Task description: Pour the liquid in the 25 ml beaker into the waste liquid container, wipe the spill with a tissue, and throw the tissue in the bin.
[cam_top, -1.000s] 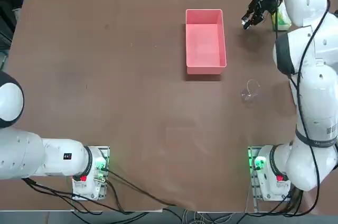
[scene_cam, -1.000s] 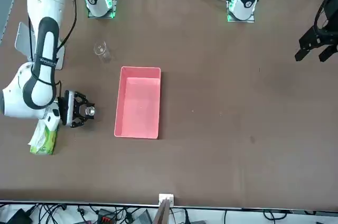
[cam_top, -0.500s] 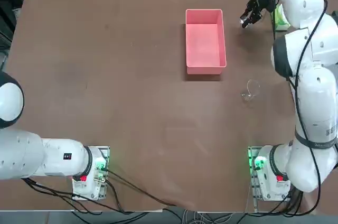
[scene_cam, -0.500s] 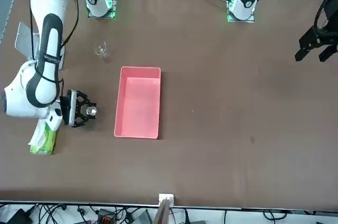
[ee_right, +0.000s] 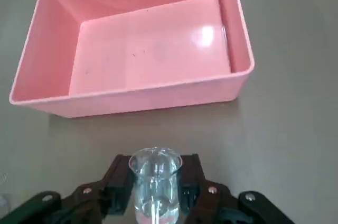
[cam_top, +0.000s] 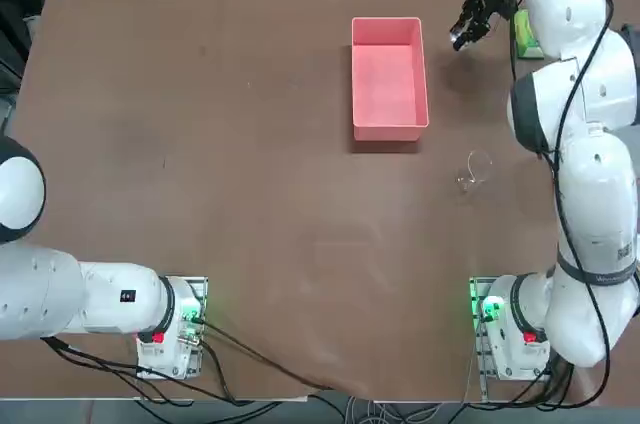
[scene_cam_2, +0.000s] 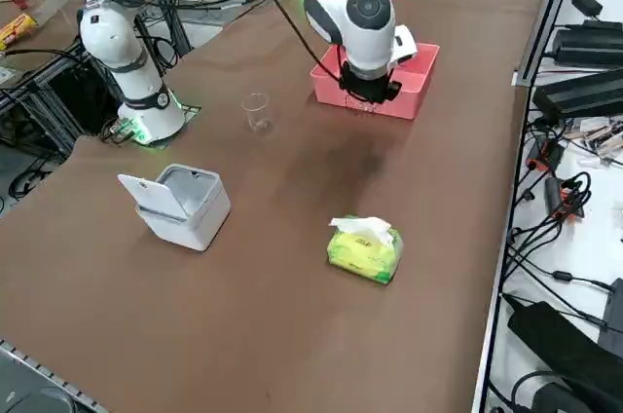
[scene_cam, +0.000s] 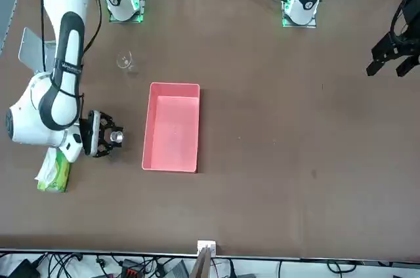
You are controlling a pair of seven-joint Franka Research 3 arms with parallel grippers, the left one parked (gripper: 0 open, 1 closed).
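- The right end effector (ee_right: 155, 203) grips the 25 ml beaker (ee_right: 155, 182), its two fingers (ee_right: 119, 182) pressed against opposite sides of the small glass.
- In the wrist view the 25 ml beaker stands upright between the fingers, its long axis vertical, its open mouth up and its round rim level.
- Whether there is liquid inside cannot be told.
- The right end effector (scene_cam: 108, 137) hangs above the brown bench (scene_cam: 275, 127) just beside one long wall of the waste liquid container (scene_cam: 172, 127), apart from it, with a strip of bare bench between them.
- The waste liquid container (cam_top: 389, 76) is a pink rectangular tray; in the top view its long axis runs from the robot's side of the bench toward the far edge.
- In the top view the right end effector (cam_top: 468, 28) is beside the far end of the waste liquid container, on the working arm's side.
- A larger clear glass beaker (cam_top: 474, 170) stands upright on the bench, nearer the robot's bases than the waste liquid container and well apart from it.
- A green tissue pack (scene_cam_2: 364, 250) lies on the bench on the working arm's side of the waste liquid container, with a white tissue (scene_cam_2: 364, 228) sticking up from its top.
- The bin (scene_cam_2: 179, 204), a grey-white box, stands with its lid tilted open, well away from the waste liquid container near the bench's edge.
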